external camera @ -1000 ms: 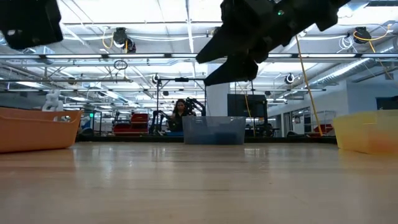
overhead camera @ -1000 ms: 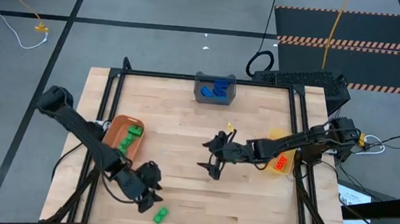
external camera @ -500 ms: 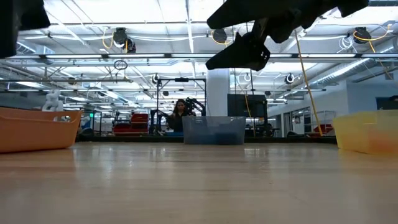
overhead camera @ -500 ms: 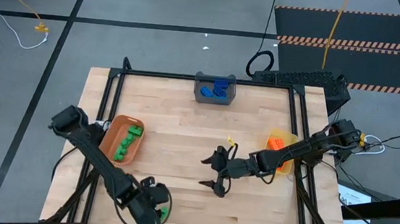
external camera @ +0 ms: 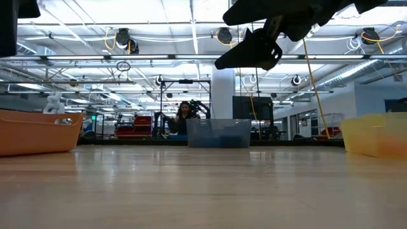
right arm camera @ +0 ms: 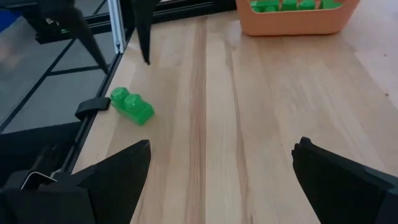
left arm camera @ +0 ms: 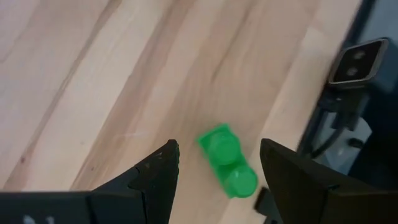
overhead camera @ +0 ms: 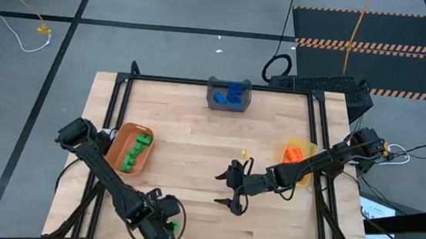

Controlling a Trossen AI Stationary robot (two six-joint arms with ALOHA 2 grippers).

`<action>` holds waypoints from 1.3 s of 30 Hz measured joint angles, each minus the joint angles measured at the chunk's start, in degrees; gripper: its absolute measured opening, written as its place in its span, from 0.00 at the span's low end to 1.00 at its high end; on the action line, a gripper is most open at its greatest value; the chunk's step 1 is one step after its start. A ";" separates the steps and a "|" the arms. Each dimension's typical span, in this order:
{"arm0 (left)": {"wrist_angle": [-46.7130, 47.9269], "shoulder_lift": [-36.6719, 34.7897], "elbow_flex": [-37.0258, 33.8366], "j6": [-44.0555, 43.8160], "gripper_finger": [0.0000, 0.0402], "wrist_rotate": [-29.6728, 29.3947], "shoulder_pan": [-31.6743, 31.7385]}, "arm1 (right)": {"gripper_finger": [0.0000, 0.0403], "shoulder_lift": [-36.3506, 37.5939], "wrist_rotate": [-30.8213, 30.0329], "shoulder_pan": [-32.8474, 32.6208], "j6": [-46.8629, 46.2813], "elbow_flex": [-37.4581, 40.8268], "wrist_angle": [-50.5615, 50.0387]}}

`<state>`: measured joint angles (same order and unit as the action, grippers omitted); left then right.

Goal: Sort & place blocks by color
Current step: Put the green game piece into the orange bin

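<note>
Now your left claw (left arm camera: 214, 180) hangs released astride the last green block (left arm camera: 227, 161) at the tabletop (overhead camera: 194, 156) edge, ready to grab it; right claw (overhead camera: 231, 192) waits, released.

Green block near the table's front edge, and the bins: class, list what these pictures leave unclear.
- Green block: in the high view the left gripper covers nearly all of it.
- Yellow bin: the right arm crosses it there, so the orange blocks cannot be counted.
- Grey bin: the low view shows only its wall, contents hidden.
- Left gripper: outside the low view.
</note>
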<state>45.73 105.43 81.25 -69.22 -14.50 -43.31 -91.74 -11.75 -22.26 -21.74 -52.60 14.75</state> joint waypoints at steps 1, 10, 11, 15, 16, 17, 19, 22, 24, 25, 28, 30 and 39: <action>0.63 0.00 -0.02 -0.60 0.55 0.00 0.03 | 0.93 0.00 0.01 0.00 0.07 0.00 -0.01; 0.93 1.30 -0.02 -5.68 0.55 0.05 -0.55 | 0.93 0.00 3.04 0.00 0.01 0.00 -0.49; 0.99 1.89 -0.04 -5.95 0.55 0.40 -0.71 | 0.93 0.00 3.04 0.02 -0.01 0.00 -0.47; 0.73 4.59 -0.04 -5.72 0.55 3.54 -0.83 | 0.93 0.02 3.04 0.02 -0.04 0.00 -0.49; 0.72 5.38 -0.04 -5.67 0.55 4.88 -0.83 | 0.93 0.02 3.04 0.02 -0.04 0.00 -0.49; 0.59 6.03 -0.07 -5.69 0.55 6.35 -0.81 | 0.93 0.02 3.04 0.02 -0.04 0.00 -0.49; 0.20 6.58 -0.07 -5.94 0.55 8.88 -0.72 | 0.93 0.02 3.04 0.02 -0.05 0.00 -0.47; -1.34 6.64 -0.07 -6.46 0.55 10.41 -0.72 | 0.93 0.02 3.04 0.02 -0.06 0.00 -0.47; -2.80 6.65 -0.07 -6.36 0.55 10.09 -0.72 | 0.93 0.02 3.04 0.02 -0.06 0.00 -0.47; -3.19 6.58 -0.07 -6.28 0.56 9.76 -0.72 | 0.93 0.02 3.04 0.02 -0.06 0.00 -0.49; -3.45 6.49 -0.07 -6.34 0.56 9.52 -0.66 | 0.93 0.02 3.04 0.02 -0.08 0.00 -0.47; -3.60 6.49 -0.07 -6.59 0.56 9.55 -0.66 | 0.93 0.02 3.04 0.02 -0.19 0.00 -0.48; -3.35 9.14 -0.07 -7.37 0.56 8.00 -0.29 | 0.93 0.02 3.04 0.02 -0.54 0.00 -0.53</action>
<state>42.37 114.57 81.19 -76.60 -6.50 -43.60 -91.72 -8.71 -22.24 -22.28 -52.60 14.22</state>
